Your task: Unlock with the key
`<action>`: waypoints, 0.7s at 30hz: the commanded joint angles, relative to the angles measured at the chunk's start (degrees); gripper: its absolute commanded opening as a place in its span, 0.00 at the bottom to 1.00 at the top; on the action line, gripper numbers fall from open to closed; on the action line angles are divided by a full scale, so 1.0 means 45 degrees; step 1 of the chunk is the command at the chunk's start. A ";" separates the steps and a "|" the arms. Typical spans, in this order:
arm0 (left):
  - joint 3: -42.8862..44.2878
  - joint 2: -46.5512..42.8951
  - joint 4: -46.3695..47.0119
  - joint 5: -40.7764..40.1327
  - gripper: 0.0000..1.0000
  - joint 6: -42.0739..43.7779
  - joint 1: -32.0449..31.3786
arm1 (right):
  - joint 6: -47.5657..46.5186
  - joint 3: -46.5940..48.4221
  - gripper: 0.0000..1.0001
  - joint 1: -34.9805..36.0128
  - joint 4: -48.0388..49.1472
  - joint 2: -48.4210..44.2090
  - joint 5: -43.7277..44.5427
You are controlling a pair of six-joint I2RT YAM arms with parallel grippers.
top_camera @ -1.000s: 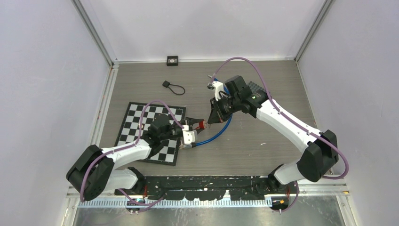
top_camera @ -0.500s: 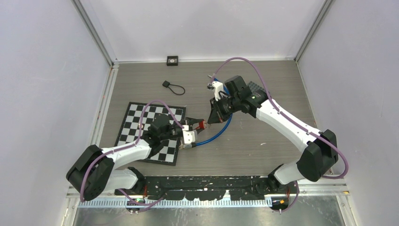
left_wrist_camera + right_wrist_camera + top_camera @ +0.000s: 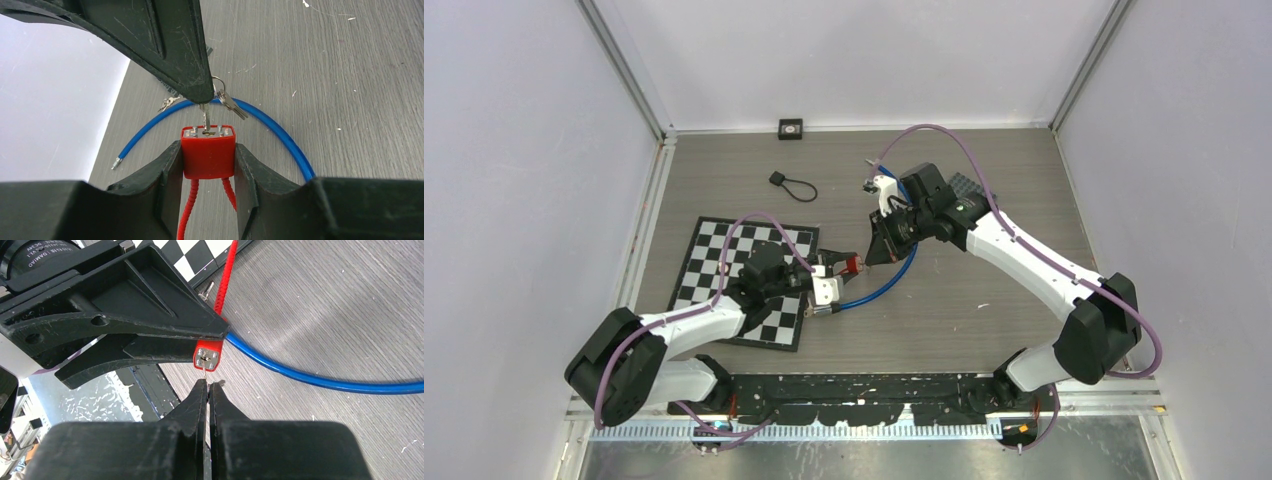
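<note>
**Key at the Lock Face, Both Tools Clamped**

At the left a checkered mat (image 3: 699,270) lies on the bench (image 3: 984,320), and the left arm reaches across its near right corner. Beyond the mat, toward the far wall, sit a small black tag with a cord loop (image 3: 790,184) and a black square box (image 3: 791,128).

Just right of the mat, the left tool (image 3: 208,162) grips a red padlock (image 3: 208,150). One of its fingers (image 3: 167,172) presses on each side of the body, holding the lock above the bench with its keyhole face toward the right arm (its red cable shackle (image 3: 189,210) trails back between the fingers).

A silver key (image 3: 205,119) meets that face with its tip at the slot; how deep it sits I cannot tell. The right tool (image 3: 209,388) is pinched tight on the key's head, its fingers pressed together. Spare keys on a ring (image 3: 227,104) hang just beside it. A blue cable (image 3: 886,285) curves over the bench beneath both tools.
</note>
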 commanded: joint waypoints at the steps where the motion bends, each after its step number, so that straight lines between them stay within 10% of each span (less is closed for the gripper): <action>1: 0.0368 -0.0249 0.0671 -0.0043 0.00 -0.0083 -0.0007 | -0.0006 0.0010 0.00 0.0084 0.0423 0.0016 -0.0070; 21: 0.0460 -0.0261 0.0484 0.0025 0.00 -0.0055 0.0003 | 0.0030 0.0157 0.01 0.0180 0.0414 0.0328 0.0097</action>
